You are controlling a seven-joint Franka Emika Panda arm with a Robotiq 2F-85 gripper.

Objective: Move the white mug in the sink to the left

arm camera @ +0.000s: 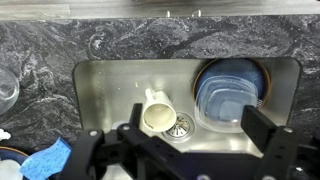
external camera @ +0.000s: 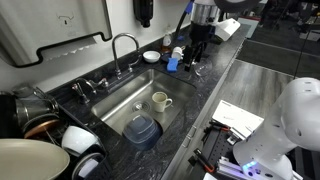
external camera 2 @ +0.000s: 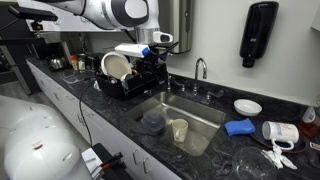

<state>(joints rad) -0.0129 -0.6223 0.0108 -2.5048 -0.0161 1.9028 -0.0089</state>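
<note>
- Small cream-white glazed ceramic white mug (arm camera: 158, 116), upright and mouth up, stands on the floor of the rectangular stainless steel sink (arm camera: 110, 85). It touches or nearly touches the round drain (arm camera: 184, 126).
- From basin centre in the wrist view, the mug is at about 9 o'clock. The blue-grey square plastic container (arm camera: 228, 95) is at the mug's 3 o'clock, just beside it; I can't tell whether they touch.
- Both exterior views agree (external camera: 160, 100) (external camera 2: 179, 129): the mug stands apart from the basin walls. The curved chrome faucet (external camera: 122, 45) is on the far rim.
- The Robotiq gripper (arm camera: 180, 142) hangs above the basin with jaws spread wide and nothing between them. It is well clear of the mug.
- Handling, as a judgement: rigid and light enough for one grip. The glaze is slick, more so if wet, and it chips if knocked on steel.
- The loop handle seems to point toward 12 o'clock in the wrist view, but it is too small to be sure.
- Best hold: straddle the rim wall, one finger inside and one outside, on a side away from the handle and the container. Across the whole body is the fallback.
- Lift before moving sideways; dragging risks catching on the drain.
- Writing: no brand, label or text is legible on the mug, container or dark speckled countertop (arm camera: 60, 40).
</note>
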